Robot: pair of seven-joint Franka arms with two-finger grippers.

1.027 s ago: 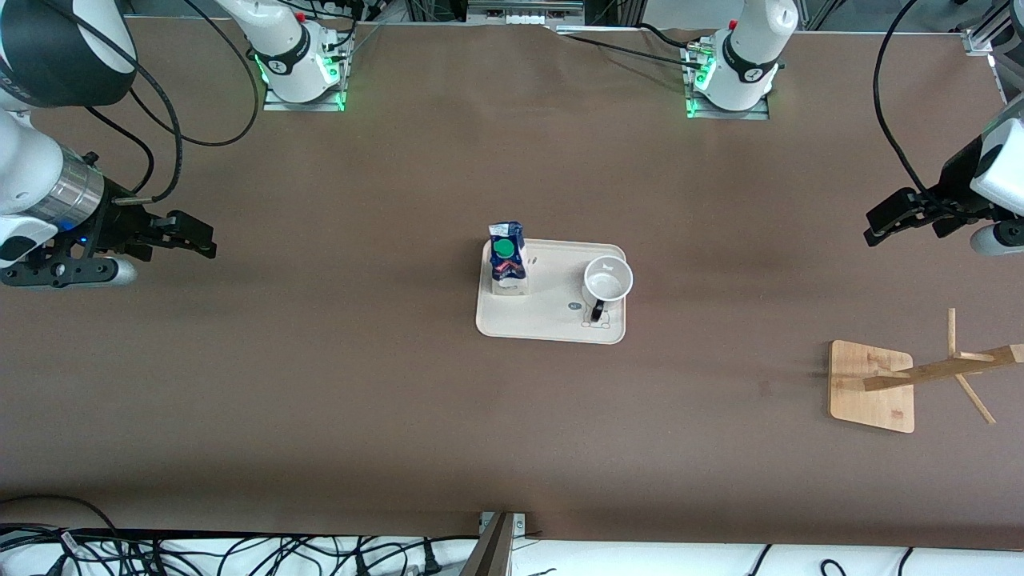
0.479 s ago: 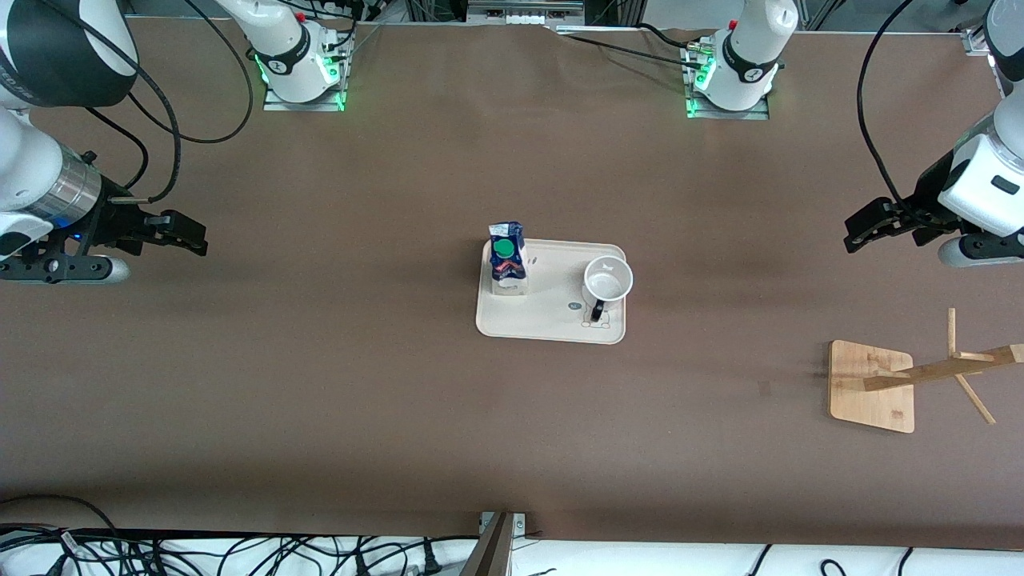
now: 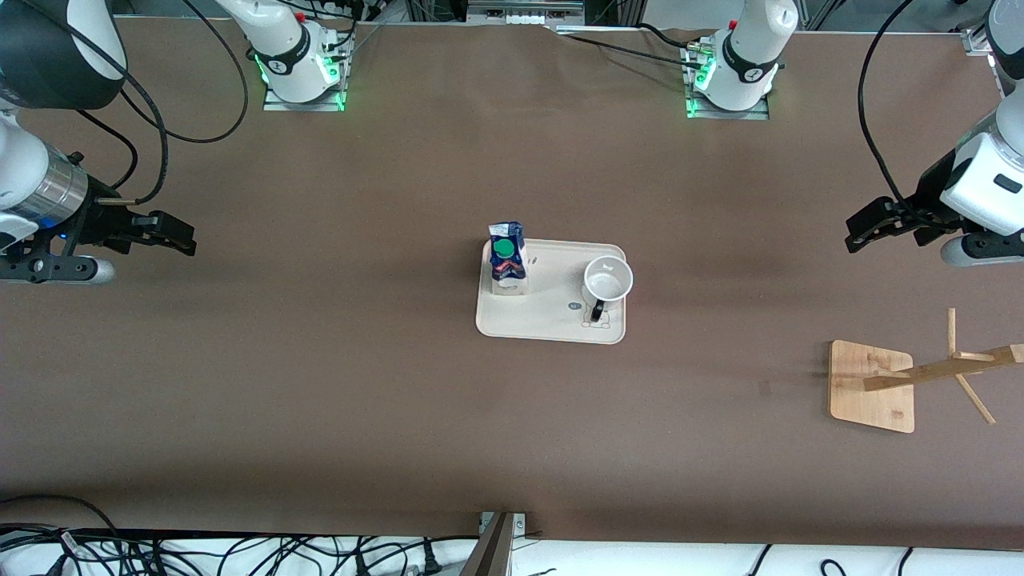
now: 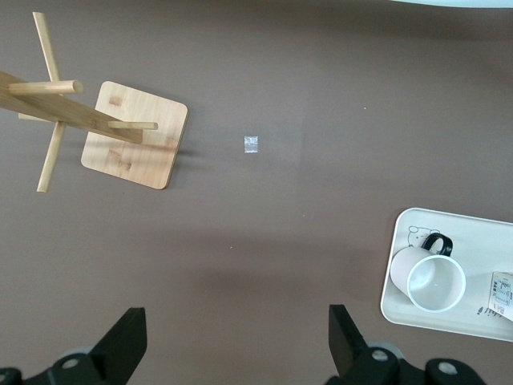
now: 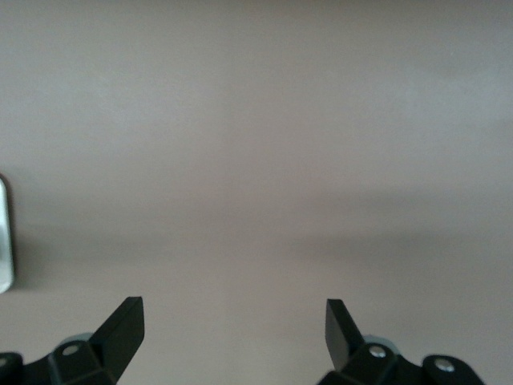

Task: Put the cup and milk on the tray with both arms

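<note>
Wooden rack (image 3: 872, 386) – left arm's end | tray (image 3: 552, 324) – mid-table

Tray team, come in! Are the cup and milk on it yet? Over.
Left gripper and right gripper open, empty, over bare table. Cup and milk carton upright on tray. Nothing blocking.

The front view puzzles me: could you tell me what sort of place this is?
Most likely a robotics lab bench: two white arms bolted to a brown table, loose cables along its edge, and a staged tray with milk and cup.
</note>
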